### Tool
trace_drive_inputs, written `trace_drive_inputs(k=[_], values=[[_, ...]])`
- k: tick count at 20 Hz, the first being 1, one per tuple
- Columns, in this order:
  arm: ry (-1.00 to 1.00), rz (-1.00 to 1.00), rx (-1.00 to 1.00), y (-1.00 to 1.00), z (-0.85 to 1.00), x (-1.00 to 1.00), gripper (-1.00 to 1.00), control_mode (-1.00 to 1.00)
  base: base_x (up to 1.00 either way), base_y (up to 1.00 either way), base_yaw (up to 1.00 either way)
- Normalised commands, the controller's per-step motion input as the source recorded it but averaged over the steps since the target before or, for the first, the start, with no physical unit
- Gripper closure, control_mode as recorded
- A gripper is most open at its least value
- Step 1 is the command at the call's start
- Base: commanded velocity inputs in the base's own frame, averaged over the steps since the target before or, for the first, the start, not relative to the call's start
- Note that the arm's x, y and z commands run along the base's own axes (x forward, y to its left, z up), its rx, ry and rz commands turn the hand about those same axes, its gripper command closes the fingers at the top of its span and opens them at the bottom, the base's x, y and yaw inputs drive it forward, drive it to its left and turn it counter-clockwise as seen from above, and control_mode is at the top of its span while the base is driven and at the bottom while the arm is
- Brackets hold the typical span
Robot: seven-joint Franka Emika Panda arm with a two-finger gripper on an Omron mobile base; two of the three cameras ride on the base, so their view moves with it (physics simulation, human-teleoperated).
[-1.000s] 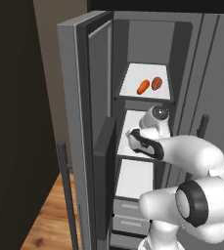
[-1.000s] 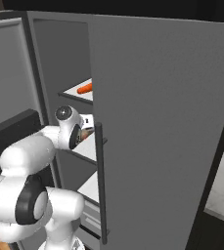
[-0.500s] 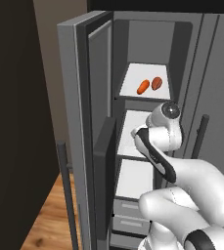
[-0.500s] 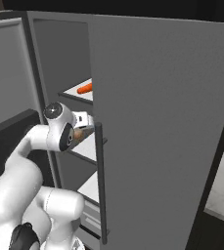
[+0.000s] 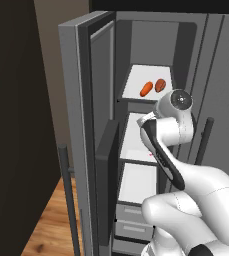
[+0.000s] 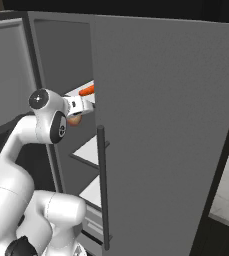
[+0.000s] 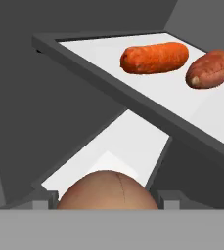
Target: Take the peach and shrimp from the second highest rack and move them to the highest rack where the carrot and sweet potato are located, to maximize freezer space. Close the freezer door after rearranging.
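Observation:
The peach [image 7: 108,191] sits round and brownish between my two fingertips, with my gripper [image 7: 107,199] shut on it. In the right base view the peach [image 6: 74,121] hangs under my hand, just below the front edge of the highest rack [image 6: 84,88]. On the highest rack [image 7: 191,110] lie the orange carrot [image 7: 155,57] and the reddish-brown sweet potato [image 7: 209,69], above and ahead of the peach. The second highest rack [image 7: 125,139] lies white beneath. From the left base view the carrot [image 5: 145,89] and sweet potato [image 5: 160,85] show side by side. I cannot make out the shrimp.
The freezer door [image 5: 86,125] stands wide open to the left, with a dark bin on its inside. The neighbouring grey door [image 6: 166,130] with its long dark handle [image 6: 102,185] stands close on my right. Lower shelves and drawers [image 5: 131,220] sit below.
My arm has risen from the level of the second highest rack towards the highest rack, carrying the peach with it. The jaws have kept the same width.

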Motion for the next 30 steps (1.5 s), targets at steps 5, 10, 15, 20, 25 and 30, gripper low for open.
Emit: trace_drive_inputs(k=[5, 10, 15, 20, 25, 30], values=[[0.01, 0.00, -0.02, 0.00, 0.98, 0.03, 1.00, -1.00, 0.00, 0.00, 0.00], [0.10, 0.00, 0.00, 0.00, 0.66, 0.36, 1.00, -1.00, 0.00, 0.00, 0.00], [0.00, -0.01, -0.06, 0.00, -0.08, 0.58, 1.00, -1.00, 0.00, 0.00, 0.00], [0.00, 0.00, -0.03, -0.04, -0.26, 0.70, 1.00, -1.00, 0.00, 0.00, 0.00], [0.00, 0.00, 0.00, -0.10, -0.15, 0.80, 1.00, -1.00, 0.00, 0.00, 0.00], [0.00, 0.01, 0.00, -0.09, -0.08, 0.83, 1.00, -1.00, 0.00, 0.00, 0.00]])
